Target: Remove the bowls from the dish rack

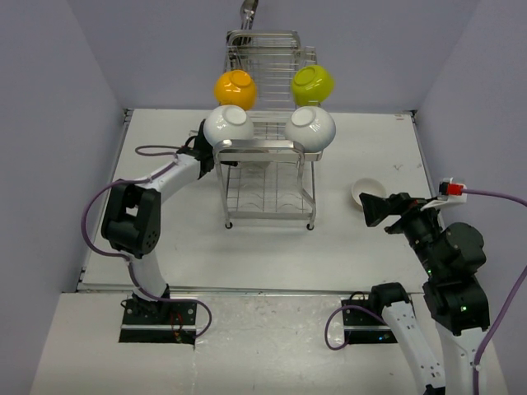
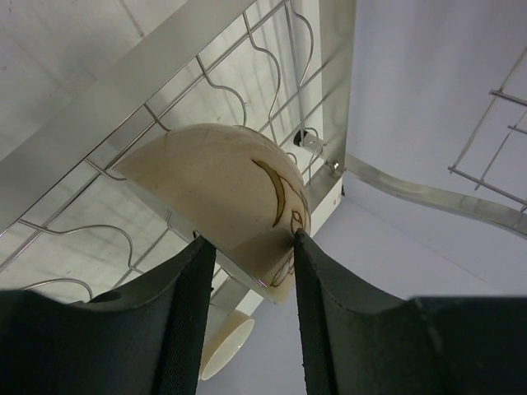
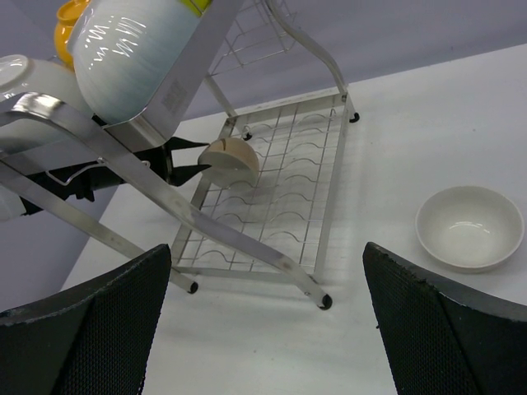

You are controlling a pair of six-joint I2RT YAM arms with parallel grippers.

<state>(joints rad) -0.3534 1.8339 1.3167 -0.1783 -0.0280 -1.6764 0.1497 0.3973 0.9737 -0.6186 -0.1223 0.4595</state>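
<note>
Left fingers (image 2: pixel 177 329) close on cream bowl (image 2: pixel 222 189), brown-marked, tilted on rack (image 2: pixel 107 99) wire.

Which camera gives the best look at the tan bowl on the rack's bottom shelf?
The left wrist view: the tan bowl fills the frame, between the left gripper's closing fingers. The right wrist view shows it small on the lower shelf; the top view hides it under the rack.

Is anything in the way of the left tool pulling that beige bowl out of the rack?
Yes. The dish rack's upper tier, loaded with white bowls, hangs over the beige bowl, so the left tool cannot lift straight up; backing out through the rack's left side looks open.
</note>
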